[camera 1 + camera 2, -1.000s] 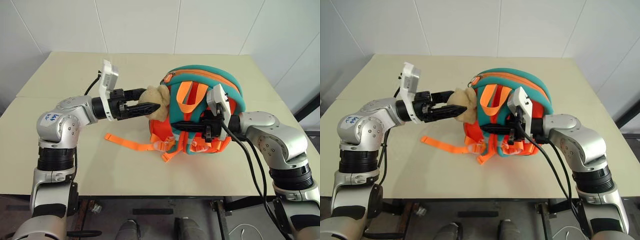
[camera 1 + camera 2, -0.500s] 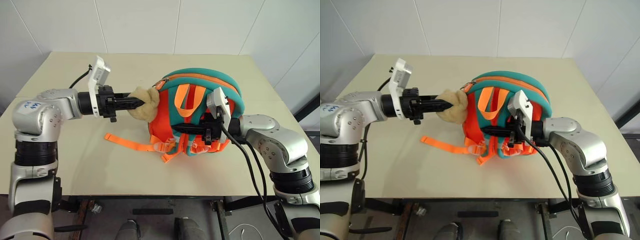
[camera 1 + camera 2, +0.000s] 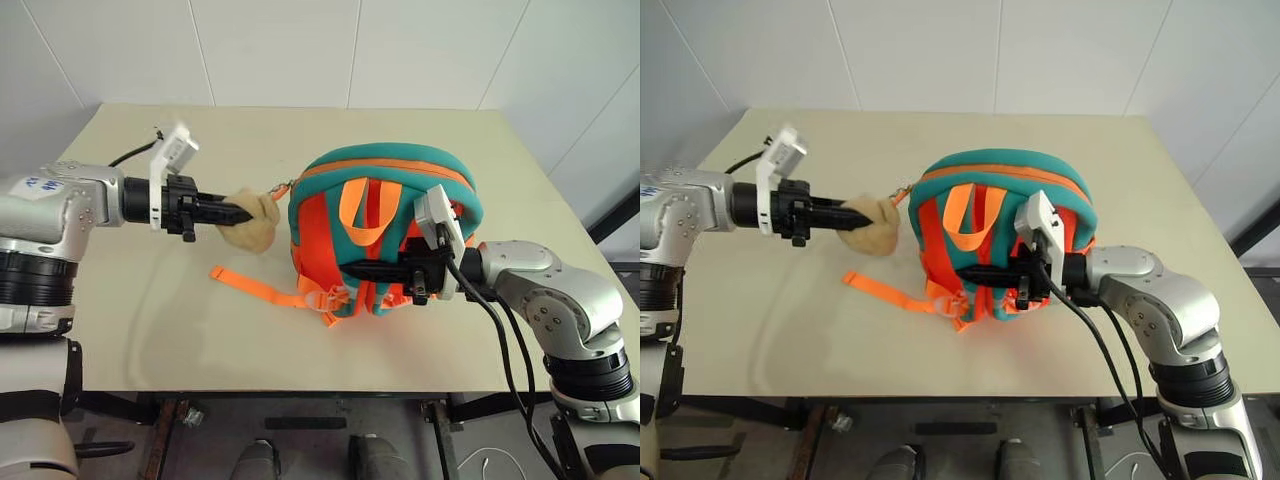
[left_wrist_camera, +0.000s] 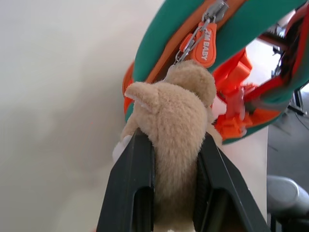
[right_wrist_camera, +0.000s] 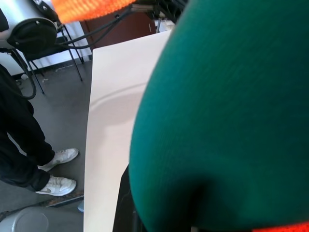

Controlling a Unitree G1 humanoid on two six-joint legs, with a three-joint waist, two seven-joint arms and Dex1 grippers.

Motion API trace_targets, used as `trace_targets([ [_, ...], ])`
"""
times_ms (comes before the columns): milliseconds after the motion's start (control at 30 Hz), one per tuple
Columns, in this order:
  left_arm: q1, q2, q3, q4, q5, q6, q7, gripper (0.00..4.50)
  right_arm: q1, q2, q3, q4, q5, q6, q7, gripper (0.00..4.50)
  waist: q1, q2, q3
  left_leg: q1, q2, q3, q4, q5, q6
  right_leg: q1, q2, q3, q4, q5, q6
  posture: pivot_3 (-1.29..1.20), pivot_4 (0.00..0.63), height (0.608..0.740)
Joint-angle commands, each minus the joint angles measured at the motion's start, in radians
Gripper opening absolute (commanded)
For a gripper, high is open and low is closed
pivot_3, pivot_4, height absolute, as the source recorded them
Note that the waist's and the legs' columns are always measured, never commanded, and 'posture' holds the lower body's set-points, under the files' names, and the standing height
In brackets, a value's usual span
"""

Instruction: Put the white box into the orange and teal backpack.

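Note:
The orange and teal backpack [image 3: 385,200] stands upright at the middle of the table. Its tan plush ball [image 3: 250,218] hangs by a short chain from the orange zipper pull [image 4: 205,46] at the pack's left side. My left gripper [image 3: 240,212] is shut on that plush ball, which is squeezed between the two black fingers [image 4: 130,183] and stretched out to the left. My right gripper [image 3: 355,270] lies level across the pack's front, shut on a teal shoulder strap [image 5: 227,121]. The white box is out of view.
A loose orange webbing strap [image 3: 255,285] trails over the beige table [image 3: 150,330] in front of the pack. A person's legs and white shoes [image 5: 58,169] stand on the floor beyond the table's edge, beside a black chair [image 5: 29,34].
My left gripper closed on the plush ball and drew it to the left, away from the pack. The backpack slid a little leftward with it. The right gripper kept its hold.

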Motion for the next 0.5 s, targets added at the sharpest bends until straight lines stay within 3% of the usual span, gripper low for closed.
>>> trace_targets([
  [33, -0.034, -0.006, -0.08, 0.079, 0.099, -0.083, -0.072, 0.54, 0.0, 0.003, -0.029, -0.041, 0.029, 0.002, -0.015, 0.0, 0.0, 0.0, 0.0, 0.0, 0.0, 0.0, 0.0, 0.0, 0.0, 0.0, 0.0, 0.0, 0.0, 0.0, 0.0, 0.0, 0.15, 0.74],
  [333, -0.087, -0.156, -0.229, 0.338, 0.31, -0.283, -0.144, 0.54, 0.007, 0.007, -0.03, -0.059, 0.044, 0.012, -0.044, 0.0, -0.001, 0.0, 0.0, 0.0, 0.0, 0.0, 0.0, 0.0, 0.0, 0.0, 0.0, 0.0, 0.0, 0.0, 0.0, 0.0, 0.15, 0.74],
  [500, -0.062, -0.233, -0.185, 0.436, 0.326, -0.409, -0.139, 0.51, 0.007, 0.001, -0.032, -0.06, 0.041, 0.008, -0.054, 0.0, 0.0, 0.0, 0.0, -0.001, 0.0, 0.0, 0.0, 0.0, 0.0, -0.001, 0.0, 0.0, 0.0, 0.0, 0.0, 0.0, 0.15, 0.74],
])
